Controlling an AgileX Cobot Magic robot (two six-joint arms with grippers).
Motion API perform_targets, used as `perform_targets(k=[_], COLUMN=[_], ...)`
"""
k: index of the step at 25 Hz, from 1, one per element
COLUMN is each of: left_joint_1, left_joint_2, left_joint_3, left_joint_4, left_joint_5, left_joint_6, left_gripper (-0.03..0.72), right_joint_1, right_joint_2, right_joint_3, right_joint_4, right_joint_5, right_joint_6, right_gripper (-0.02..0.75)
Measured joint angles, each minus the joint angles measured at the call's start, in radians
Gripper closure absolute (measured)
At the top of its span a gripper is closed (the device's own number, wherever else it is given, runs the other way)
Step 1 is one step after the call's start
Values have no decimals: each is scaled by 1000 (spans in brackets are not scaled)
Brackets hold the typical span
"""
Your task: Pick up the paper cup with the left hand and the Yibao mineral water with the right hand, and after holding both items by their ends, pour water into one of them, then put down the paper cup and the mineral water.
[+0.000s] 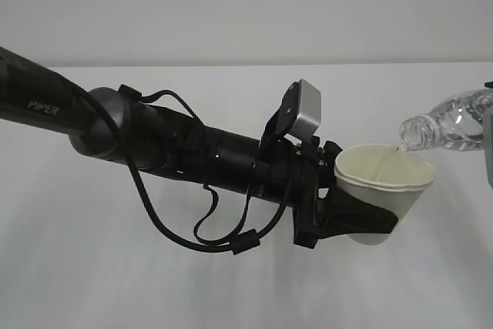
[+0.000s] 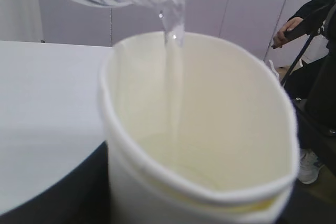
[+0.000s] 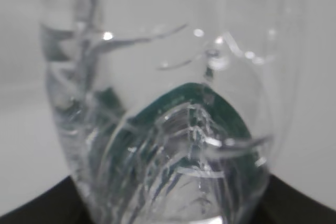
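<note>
Pouring from the tilted Yibao mineral water (image 1: 454,121), a thin stream of water (image 2: 173,66) drops into the paper cup (image 1: 383,190), which is held clear above the white counter (image 1: 231,290). Nearest in the exterior view, loose black cables (image 1: 185,229) hang in a loop below the left hand (image 1: 362,217), whose arm comes in from nine o'clock. Its black fingers (image 1: 370,219) are part open and clamped on the lower wall of the cup, one finger crossing the near side of it; the cup leans with its mouth toward one o'clock, and its rim looks squeezed to an oval. The grey box camera (image 1: 302,112) sits on the wrist at about eleven o'clock from the cup.

The left wrist view shows the cream inside of the cup with the stream entering at twelve o'clock, just inside the far rim.

The bottle's open neck sits just above the cup's rim at two o'clock from it. The right hand (image 3: 168,213) closes on the bottle's far end; only dark finger edges show, spread round the clear ribbed body and green label (image 3: 199,103).
</note>
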Motion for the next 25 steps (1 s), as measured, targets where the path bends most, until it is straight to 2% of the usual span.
perform_targets(k=[25], left_joint_1=[0], left_joint_2=[0], left_joint_3=[0], left_joint_4=[1], left_joint_5=[0], left_joint_6=[0], left_gripper=[253], right_joint_1=[2], right_joint_2=[0], right_joint_3=[0], right_joint_4=[-32], right_joint_5=[2], right_joint_6=[2], right_gripper=[336])
